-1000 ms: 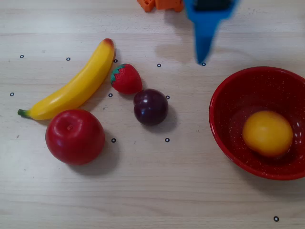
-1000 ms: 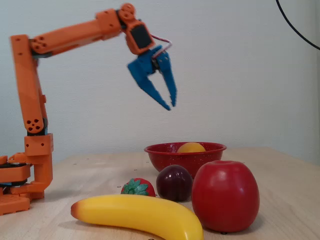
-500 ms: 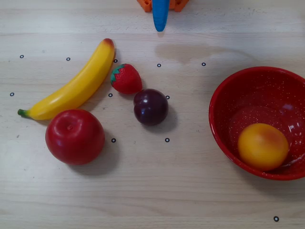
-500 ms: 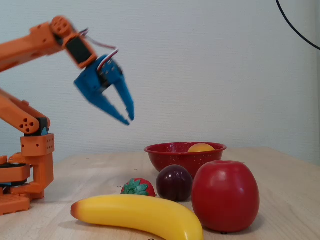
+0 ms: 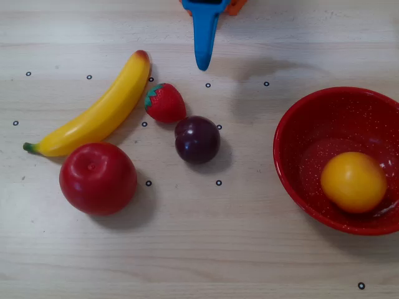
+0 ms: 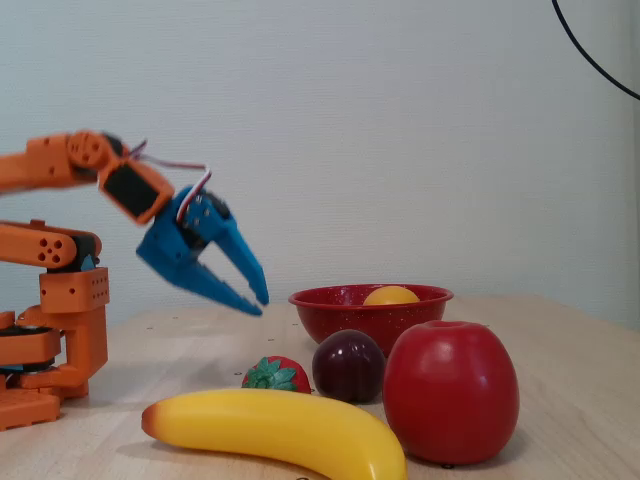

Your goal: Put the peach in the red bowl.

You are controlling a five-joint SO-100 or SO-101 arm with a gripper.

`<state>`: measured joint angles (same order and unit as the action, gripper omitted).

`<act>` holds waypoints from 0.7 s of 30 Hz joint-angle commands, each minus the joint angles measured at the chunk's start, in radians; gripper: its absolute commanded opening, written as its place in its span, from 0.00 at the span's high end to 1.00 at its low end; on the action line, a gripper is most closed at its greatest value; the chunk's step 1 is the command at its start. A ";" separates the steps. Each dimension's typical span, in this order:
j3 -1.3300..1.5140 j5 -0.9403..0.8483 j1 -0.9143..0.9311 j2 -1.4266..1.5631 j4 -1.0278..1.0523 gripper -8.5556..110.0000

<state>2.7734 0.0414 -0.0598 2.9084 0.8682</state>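
Sitting in the bowl already: peach placed, tool empty and off to the side

The peach [image 5: 353, 182] lies inside the red bowl [image 5: 293, 121], low against the near-right wall in the overhead view; in the fixed view only its top [image 6: 391, 295] shows above the bowl rim [image 6: 330, 297]. Task looks done from here.

The tool [image 6: 257, 301] hangs above the tabletop [image 5: 249, 249] with nothing in it, its two blue fingers a little apart in the fixed view. From overhead it reads as one blue wedge [image 5: 202, 62] pointing down the picture from the top edge.

Key relation: the peach lies well apart from the tool, down and to the right in the overhead view, with the bowl wall between them. Tool tips are nearer the strawberry [image 5: 166, 103] and plum [image 5: 197, 139] than the bowl. The peach is round, so no long axis to line up.

Banana [image 5: 100, 112] and apple [image 5: 98, 177] sit on the left, right up against each other. My guess: nothing left but parking the arm.
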 commanded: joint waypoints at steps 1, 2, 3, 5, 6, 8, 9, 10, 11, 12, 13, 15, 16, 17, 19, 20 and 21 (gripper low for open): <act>0.011 0.029 -0.003 0.072 -0.057 0.93; 0.043 0.029 -0.006 0.101 -0.064 0.93; 0.072 0.026 -0.008 0.132 -0.066 0.93; 0.137 0.028 -0.015 0.195 -0.086 0.93; 0.167 0.028 -0.020 0.218 -0.101 0.93; 0.229 0.028 -0.028 0.258 -0.156 0.93; 0.261 0.026 -0.032 0.275 -0.199 0.93; 0.291 0.028 -0.035 0.288 -0.233 0.93; 0.322 0.032 -0.037 0.302 -0.262 0.93; 0.345 0.038 -0.038 0.318 -0.273 0.93; 0.345 0.026 -0.035 0.321 -0.244 0.93; 0.345 0.008 -0.031 0.321 -0.193 0.93; 0.345 0.002 -0.028 0.321 -0.170 0.93; 0.345 -0.014 -0.028 0.321 -0.153 0.93; 0.345 -0.025 -0.025 0.322 -0.109 0.93; 0.345 -0.029 -0.025 0.322 -0.081 0.93; 0.345 -0.028 -0.023 0.322 -0.046 0.93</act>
<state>3.1109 0.0337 -0.0859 3.2137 0.7900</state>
